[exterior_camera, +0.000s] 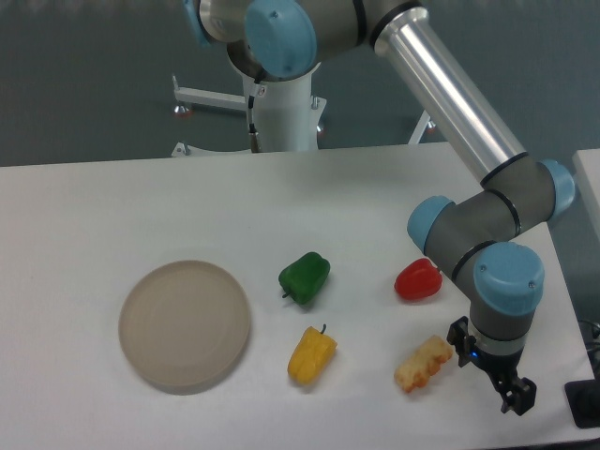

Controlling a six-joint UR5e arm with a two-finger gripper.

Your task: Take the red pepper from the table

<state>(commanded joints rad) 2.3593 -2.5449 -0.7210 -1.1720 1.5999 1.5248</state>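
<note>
The red pepper (pixel 416 280) lies on the white table (pixel 112 216) at the right, small and glossy, its right side touching or hidden by the arm's grey wrist joint. My gripper (pixel 515 395) hangs below the blue-capped wrist, near the table's front right edge, in front of and to the right of the pepper and well apart from it. Only small black finger parts show. They are spread open. Nothing is visibly held.
A green pepper (pixel 305 277) and a yellow pepper (pixel 311 354) lie mid-table, left of the red one. A round beige plate (pixel 185 325) sits further left. A crinkled yellow-orange food piece (pixel 423 364) lies just left of the gripper. The arm's silver link crosses above the right side.
</note>
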